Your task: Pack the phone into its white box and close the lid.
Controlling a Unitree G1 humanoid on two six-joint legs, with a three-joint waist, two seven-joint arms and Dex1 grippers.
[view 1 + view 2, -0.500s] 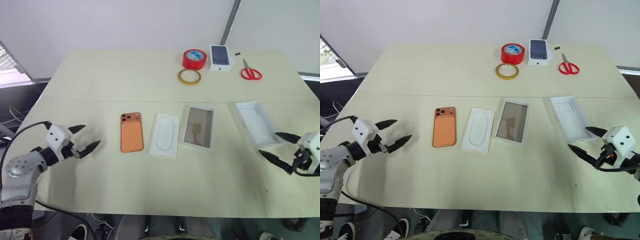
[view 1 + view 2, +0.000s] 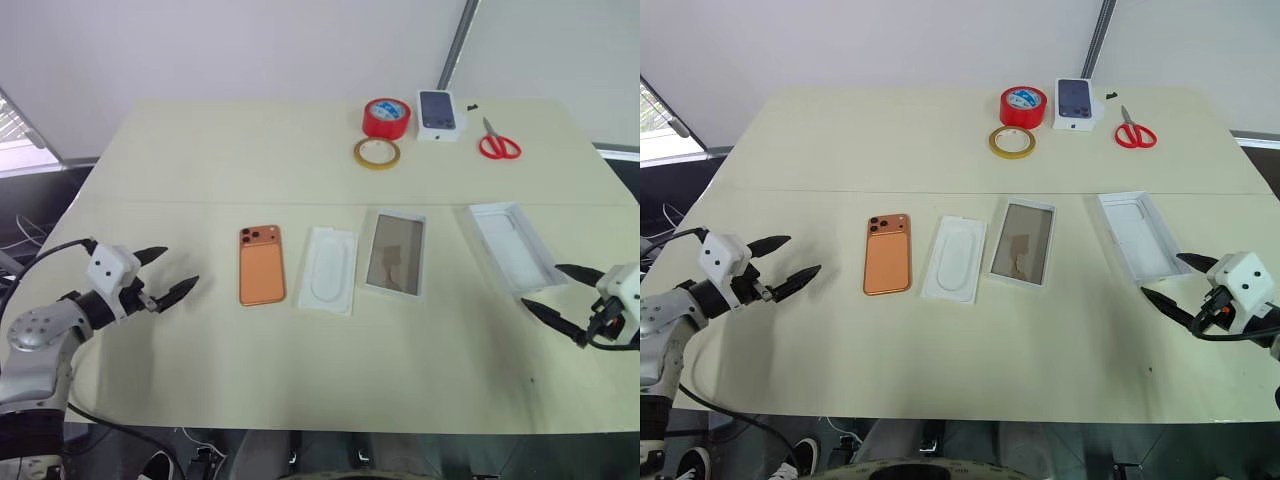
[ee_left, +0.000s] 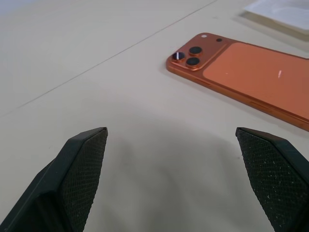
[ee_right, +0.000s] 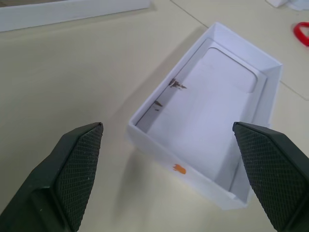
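Phone [image 2: 262, 265] lies back-up on the pale bench [image 2: 300, 160], camera cluster at its far corner, with the left gripper [image 2: 170, 277] near it, fingers spread wide and empty. Beside the phone sits a flat white insert [image 2: 328, 270] with an oval recess, then a shallow white tray [image 2: 395, 254] whose inside looks brownish; whether this is the lid is hard to tell. White box [image 2: 510, 247] lies open further right, just ahead of the right gripper [image 2: 562, 295], whose fingers are also wide apart and empty. At the far edge stand red tape [image 2: 387, 117], a tan tape ring [image 2: 377, 153], red scissors [image 2: 498, 144] and a small box picturing a phone [image 2: 440, 113]
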